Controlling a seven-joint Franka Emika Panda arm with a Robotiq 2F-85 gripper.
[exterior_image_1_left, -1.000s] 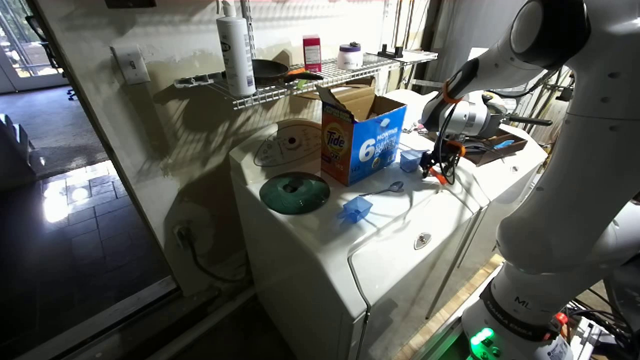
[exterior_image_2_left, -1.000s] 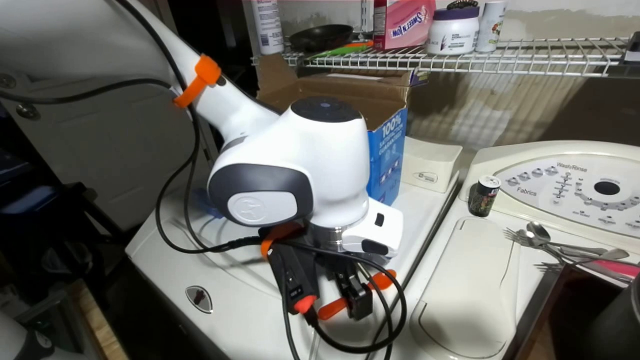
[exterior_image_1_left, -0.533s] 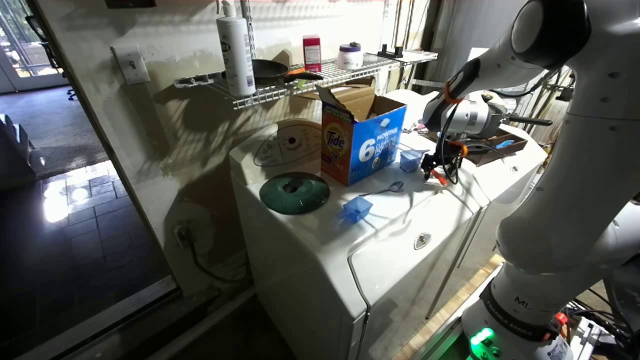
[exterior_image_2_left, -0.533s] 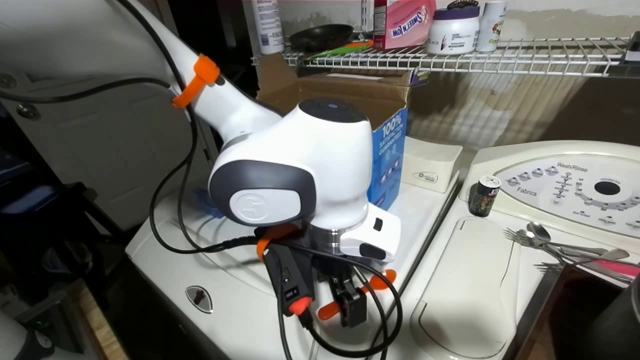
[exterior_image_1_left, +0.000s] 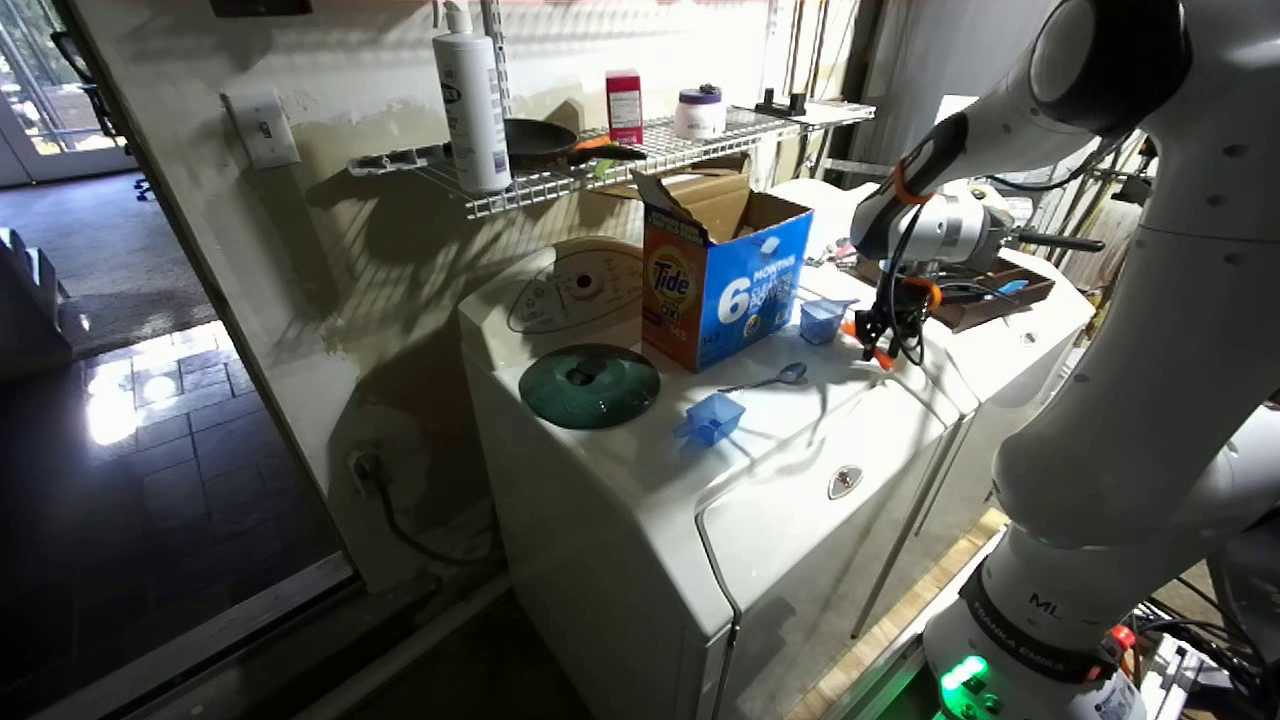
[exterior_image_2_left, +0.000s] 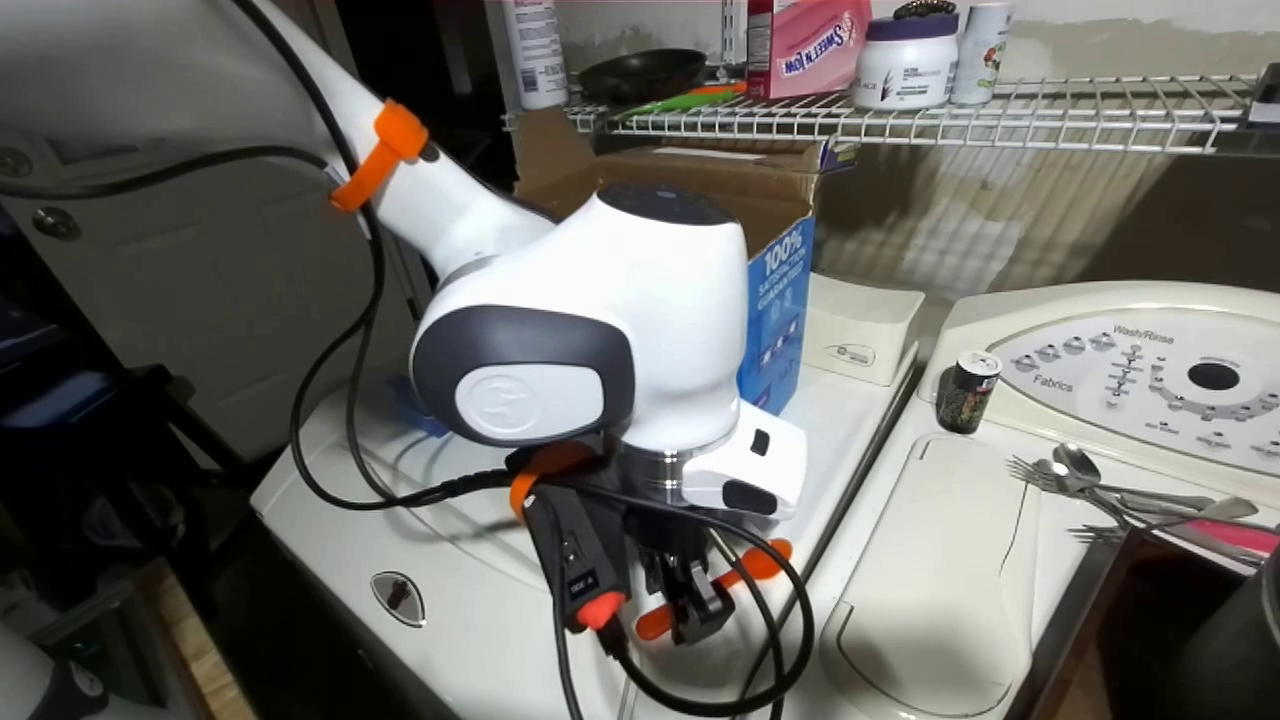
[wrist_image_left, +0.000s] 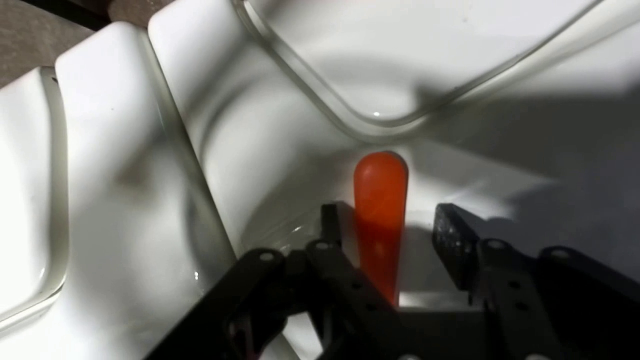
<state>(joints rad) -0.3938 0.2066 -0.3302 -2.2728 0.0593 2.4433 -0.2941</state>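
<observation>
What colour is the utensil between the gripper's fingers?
The utensil is orange-red, showing best in the wrist view.

wht appliance top (exterior_image_2_left: 480, 620) w/ Tide box (exterior_image_1_left: 728, 290), blue scoops (exterior_image_1_left: 715, 418), orange utensil (wrist_image_left: 380, 215)

We take this for a laundry corner in a home. We see two white, box-shaped metal machines (exterior_image_1_left: 800, 490) standing side by side, and on a rounded cream control panel (exterior_image_2_left: 1175, 375) we read "Wash/Rinse" and "Fabrics". An open, orange-and-blue cardboard Tide box (exterior_image_1_left: 745, 290) stands on top. Above, on a white wire shelf (exterior_image_2_left: 1050, 125), we find a round black frying pan (exterior_image_2_left: 645, 75) and a pink cardboard Sweet'N Low box (exterior_image_2_left: 815, 50).
</observation>
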